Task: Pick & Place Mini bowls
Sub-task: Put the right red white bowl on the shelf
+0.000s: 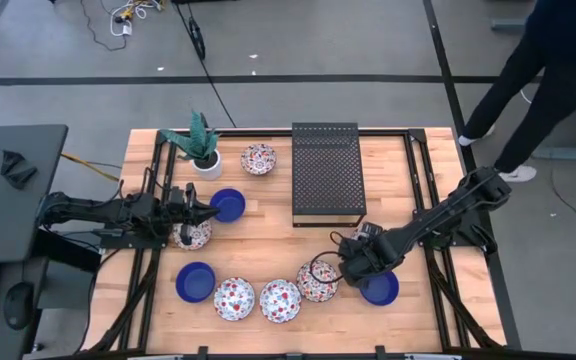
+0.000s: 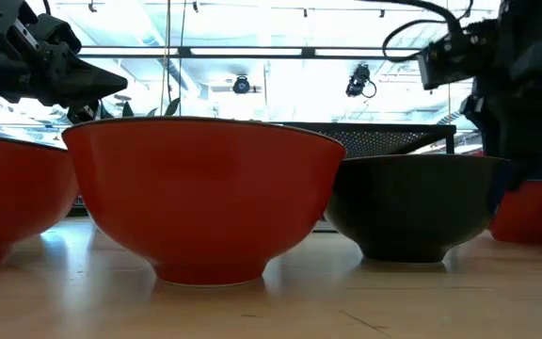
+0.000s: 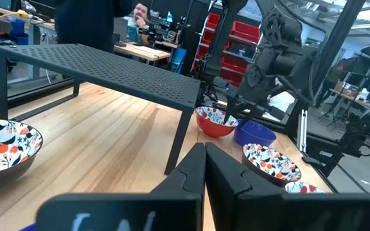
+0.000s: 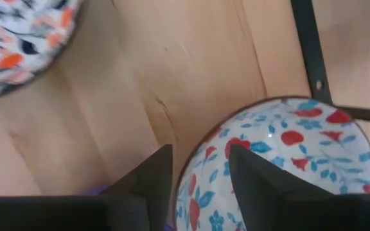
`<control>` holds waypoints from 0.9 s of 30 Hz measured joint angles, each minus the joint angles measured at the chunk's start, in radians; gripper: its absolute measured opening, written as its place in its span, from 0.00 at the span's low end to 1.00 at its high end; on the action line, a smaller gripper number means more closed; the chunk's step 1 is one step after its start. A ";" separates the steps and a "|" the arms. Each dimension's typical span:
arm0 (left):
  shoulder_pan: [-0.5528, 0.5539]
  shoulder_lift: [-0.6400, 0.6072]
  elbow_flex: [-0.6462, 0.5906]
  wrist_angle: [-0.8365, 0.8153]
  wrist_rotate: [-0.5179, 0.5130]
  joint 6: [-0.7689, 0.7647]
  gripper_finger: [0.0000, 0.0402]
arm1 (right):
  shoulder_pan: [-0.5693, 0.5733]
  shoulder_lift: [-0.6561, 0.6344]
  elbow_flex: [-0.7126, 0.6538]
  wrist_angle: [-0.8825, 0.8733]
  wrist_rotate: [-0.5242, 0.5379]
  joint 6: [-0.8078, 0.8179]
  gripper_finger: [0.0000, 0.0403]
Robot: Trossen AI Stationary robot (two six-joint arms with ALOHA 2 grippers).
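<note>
Several mini bowls stand on the wooden table. Solid blue ones (image 1: 228,204) (image 1: 196,281) (image 1: 379,288) mix with floral ones (image 1: 234,298) (image 1: 279,300) (image 1: 317,281) (image 1: 259,158). One more floral bowl (image 4: 288,154), red outside (image 3: 214,122), sits by the black rack's corner under my right arm. My right gripper (image 4: 199,151) points down at it, open, its fingers astride the rim. My left gripper (image 3: 204,167) is shut and level at the table's left, above a floral bowl (image 1: 193,235), touching nothing. My right gripper comes from above with one finger (image 4: 149,179) outside the floral bowl's rim (image 4: 182,168) and the other (image 4: 255,179) inside, over the bowl's hollow. Whether either finger touches the rim, I cannot tell. The bowl rests on the table.
A black perforated rack (image 1: 328,172) stands at the far middle, its leg (image 4: 310,58) close to the bowl. A potted plant (image 1: 203,150) is at the far left. Beyond the far right corner stands a person (image 1: 528,90). In the low view, red-sided bowls (image 2: 205,198) fill the foreground.
</note>
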 joint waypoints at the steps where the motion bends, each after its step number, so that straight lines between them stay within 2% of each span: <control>1: 0.000 0.000 0.000 -0.001 0.000 0.000 0.03 | 0.000 0.004 0.000 -0.003 0.000 0.014 0.38; 10: 0.000 0.000 0.000 -0.016 0.000 0.000 0.03 | 0.000 0.010 -0.060 0.003 0.000 0.087 0.31; 13: 0.000 0.000 0.000 -0.020 0.001 0.000 0.03 | 0.000 0.010 -0.064 0.010 0.000 0.081 0.24; 18: 0.000 0.000 0.000 -0.021 0.000 0.000 0.03 | 0.001 0.008 -0.063 -0.005 0.000 0.066 0.06; 20: 0.000 0.000 0.000 -0.021 0.001 0.000 0.03 | 0.005 -0.004 -0.062 -0.030 -0.004 0.061 0.03; 27: 0.000 0.000 0.000 -0.021 0.001 -0.001 0.03 | 0.037 -0.122 -0.029 -0.251 -0.169 0.125 0.02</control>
